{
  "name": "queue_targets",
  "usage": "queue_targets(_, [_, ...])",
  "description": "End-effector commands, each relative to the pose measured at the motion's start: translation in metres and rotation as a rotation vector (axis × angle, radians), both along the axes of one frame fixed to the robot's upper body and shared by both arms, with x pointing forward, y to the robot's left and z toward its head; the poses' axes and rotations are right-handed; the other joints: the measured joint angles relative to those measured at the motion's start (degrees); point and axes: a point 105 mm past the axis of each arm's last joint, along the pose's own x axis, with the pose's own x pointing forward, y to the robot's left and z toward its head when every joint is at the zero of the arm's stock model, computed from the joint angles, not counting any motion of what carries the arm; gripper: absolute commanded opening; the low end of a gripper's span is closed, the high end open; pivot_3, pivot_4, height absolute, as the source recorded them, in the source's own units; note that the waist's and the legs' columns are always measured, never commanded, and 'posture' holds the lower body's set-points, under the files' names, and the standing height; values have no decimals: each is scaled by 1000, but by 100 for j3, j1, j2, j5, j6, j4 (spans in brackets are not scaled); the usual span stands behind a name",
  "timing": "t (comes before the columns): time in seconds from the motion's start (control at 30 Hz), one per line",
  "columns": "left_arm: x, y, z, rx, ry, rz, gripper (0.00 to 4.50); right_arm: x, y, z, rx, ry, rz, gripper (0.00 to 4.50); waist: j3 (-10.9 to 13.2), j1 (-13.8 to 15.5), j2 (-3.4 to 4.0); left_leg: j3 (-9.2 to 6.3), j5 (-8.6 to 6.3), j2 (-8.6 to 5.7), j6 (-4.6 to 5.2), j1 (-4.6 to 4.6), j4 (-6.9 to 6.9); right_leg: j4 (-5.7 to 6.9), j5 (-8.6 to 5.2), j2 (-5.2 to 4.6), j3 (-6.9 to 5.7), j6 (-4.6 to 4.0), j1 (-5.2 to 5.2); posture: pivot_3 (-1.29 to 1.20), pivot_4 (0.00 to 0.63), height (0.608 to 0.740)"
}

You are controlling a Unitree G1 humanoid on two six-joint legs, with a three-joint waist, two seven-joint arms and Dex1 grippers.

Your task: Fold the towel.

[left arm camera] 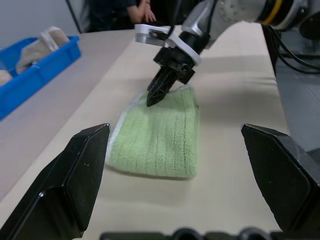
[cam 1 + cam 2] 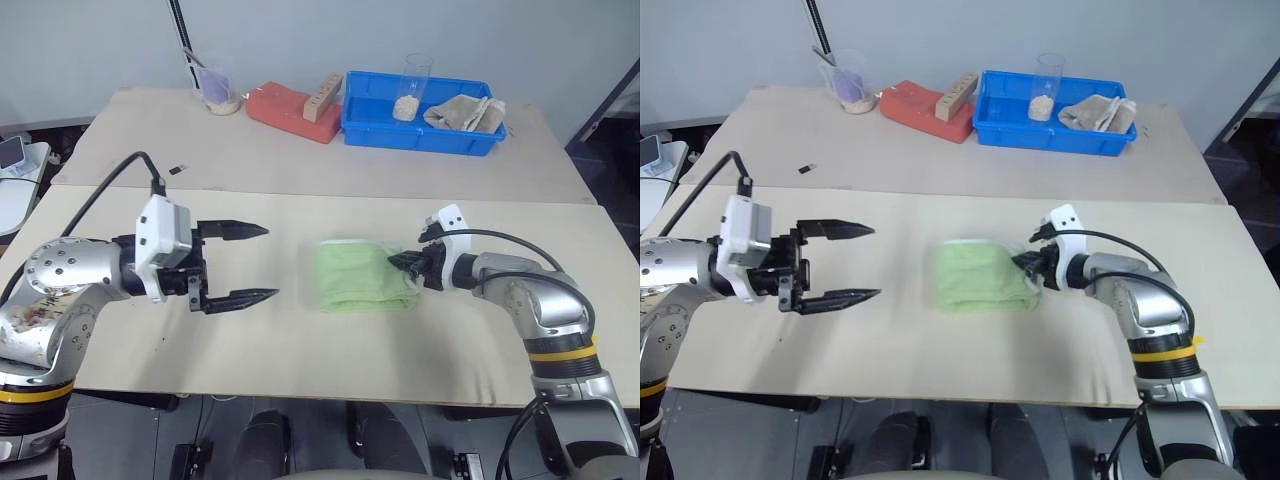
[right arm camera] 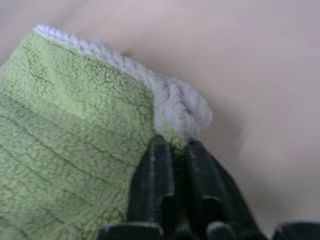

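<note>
The jaws of the right gripper (image 2: 394, 260) are closed together, their tips pressed at the right-hand edge of the towel (image 2: 362, 276); whether cloth is actually pinched between them cannot be told. The jaws of the left gripper (image 2: 258, 264) are spread wide and nothing is held in them; they are held above the desk (image 2: 300, 350), well apart from the towel, pointing toward it from the robot's left.

The towel is seen folded into a compact block near the middle of the front desk, between the two grippers. Its slightly longer axis and its fine stripes run across the desk from left to right. White edging is seen along its far edge.

In the right wrist view, the closed black fingers (image 3: 159, 185) are shown against a fluffy white corner of the edging, a detail too small to read from the head camera. In the left wrist view, the towel's striped top face is shown. From the head views, a blue bin (image 2: 420, 130), a red block (image 2: 288, 108) and a clear cup (image 2: 218, 92) are seen on the far desk.
</note>
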Motion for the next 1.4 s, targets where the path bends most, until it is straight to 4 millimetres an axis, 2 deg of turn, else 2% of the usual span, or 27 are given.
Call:
queue_targets(0.03, [5,8,11,-4,-47,56,4500,29,-36,42,14,-193,-157,78,1,-12,1,1,0,-1,0,1,1,1,0,0,0,0,1,0,150,714])
queue_targets(0.13, [8,12,10,2,-45,71,4500,49,-60,51,2,-227,-273,78,1,-35,1,2,1,-1,-2,3,1,1,3,0,1,-3,1,0,150,714])
queue_targets(0.33, [16,8,10,-5,-70,63,4500,70,-80,34,-80,-169,-379,78,0,-95,1,-1,1,-3,-2,-3,-5,-5,26,0,-1,-43,1,0,150,714])
queue_targets(0.5, [18,11,7,4,-34,90,4500,75,-88,42,-58,-204,-431,1788,1,-141,2,-1,1,-6,-1,-10,-7,-9,27,-7,1,-43,-3,0,150,714])
queue_targets(0.67, [27,23,5,-14,-51,201,4500,71,-87,68,35,-257,-412,3520,2,-142,2,-5,1,-4,-1,-6,-8,-3,27,-5,0,-43,-2,0,150,714])
queue_targets(0.7, [29,27,3,-3,-54,234,4500,68,-88,75,45,-274,-406,3964,2,-147,3,-4,1,-4,-2,-5,-8,-2,27,-5,0,-43,-2,0,150,714])
queue_targets(0.77, [31,44,-9,94,-84,338,4500,57,-93,98,15,-357,-353,4472,3,-146,6,-4,1,-2,-1,-4,-8,-1,27,-5,1,-42,-3,0,150,714])
queue_targets(0.83, [34,63,-17,155,-83,473,4500,41,-92,112,-95,-449,-245,4472,6,-124,17,-4,1,-3,-1,-5,-14,-3,26,-6,1,-41,-5,0,150,714])
queue_targets(0.9, [30,78,-22,202,-77,549,4500,23,-81,116,-144,-487,-97,4472,6,-93,17,-9,0,-1,-1,-9,-17,-5,21,-8,-7,-34,-7,0,150,714])
queue_targets(1.0, [14,97,-28,214,-54,589,4500,-15,-65,101,-263,-460,183,4472,5,-97,17,-6,-3,4,3,-5,-18,-9,6,-10,-8,-11,-5,0,150,714])
queue_targets(1.1, [3,119,-37,226,-8,659,4500,-43,-60,84,-276,-372,323,4472,5,-101,17,1,-3,6,3,2,-16,-6,-4,-19,-7,3,-2,0,150,714])
queue_targets(1.2, [-7,131,-43,218,32,700,4500,-59,-61,72,-295,-329,362,4472,6,-107,16,13,-2,7,2,13,-11,1,-5,-28,-6,6,0,0,150,714])
queue_targets(1.4, [-9,132,-43,182,51,705,4500,-60,-63,65,-303,-321,357,4472,6,-103,15,34,3,5,-6,45,-3,14,-22,-32,-5,-29,11,0,150,714])
